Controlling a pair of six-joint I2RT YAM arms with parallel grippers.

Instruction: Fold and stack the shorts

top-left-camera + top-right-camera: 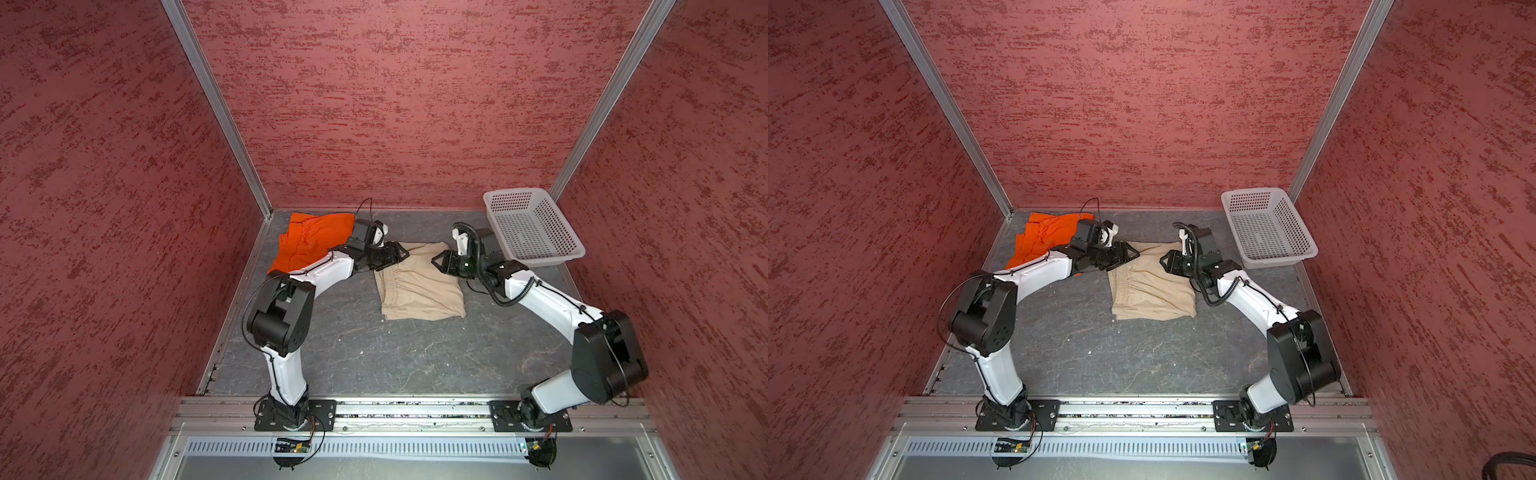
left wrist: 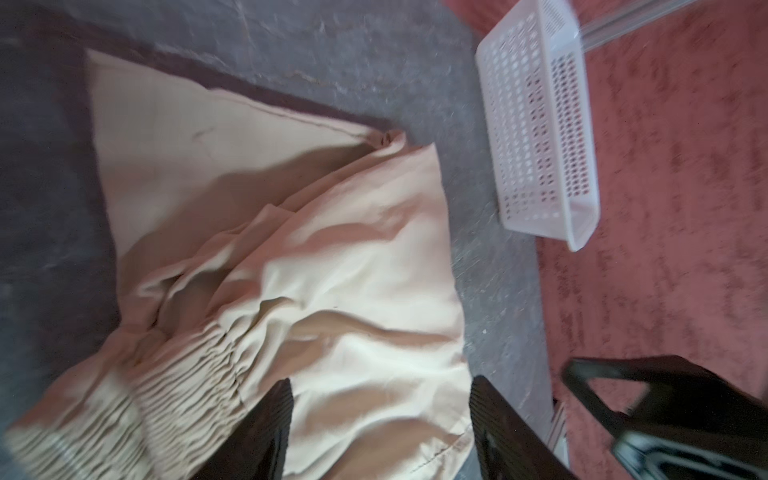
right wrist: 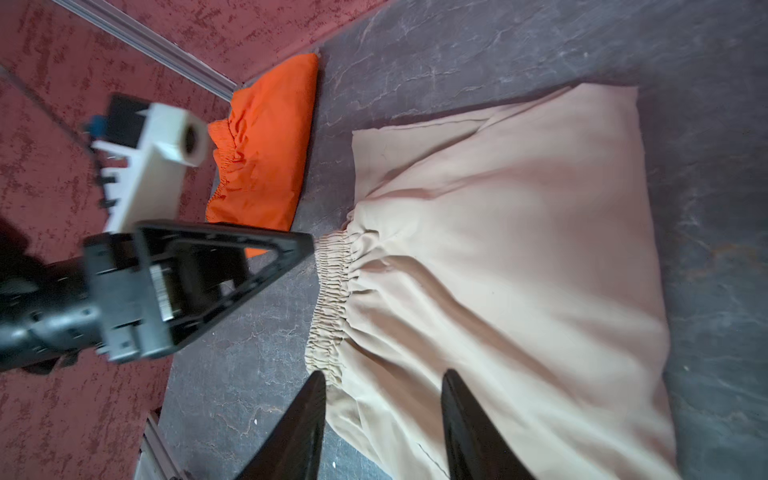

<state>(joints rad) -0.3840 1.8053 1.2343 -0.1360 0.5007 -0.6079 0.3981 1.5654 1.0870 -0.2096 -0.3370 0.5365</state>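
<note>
1. In a top view, the beige shorts (image 1: 419,291) lie folded on the grey table (image 1: 374,357), just past its middle. The gathered waistband (image 1: 390,286) is on the nine o'clock side.
2. The orange shorts (image 1: 307,239) sit at ten o'clock from the beige pair, in the far corner and partly under the left arm. A white basket (image 1: 519,192) sits at two o'clock, apart from both pairs.
3. The left gripper (image 1: 402,251) hangs over the beige pair's eleven o'clock corner. The right gripper (image 1: 435,262) hangs over its one o'clock corner. Their tips face each other, near but apart. I cannot tell the finger spread from this height.
4. In a top view, the layout is the same: left gripper (image 1: 1134,253) and right gripper (image 1: 1163,262) sit over the far edge of the beige shorts (image 1: 1154,297). The orange shorts (image 1: 1046,235) are at ten o'clock.
5. The left wrist view is blurred. The left gripper's fingers (image 2: 274,428) stand spread wide. Beige cloth lies between and below them and is not pinched. The waistband runs just beside one finger.
6. In the right wrist view, the right gripper's fingers (image 3: 469,432) are parted. The beige hem lies loose in the gap, with no pinch. The waistband ends just beside one fingertip.
</note>
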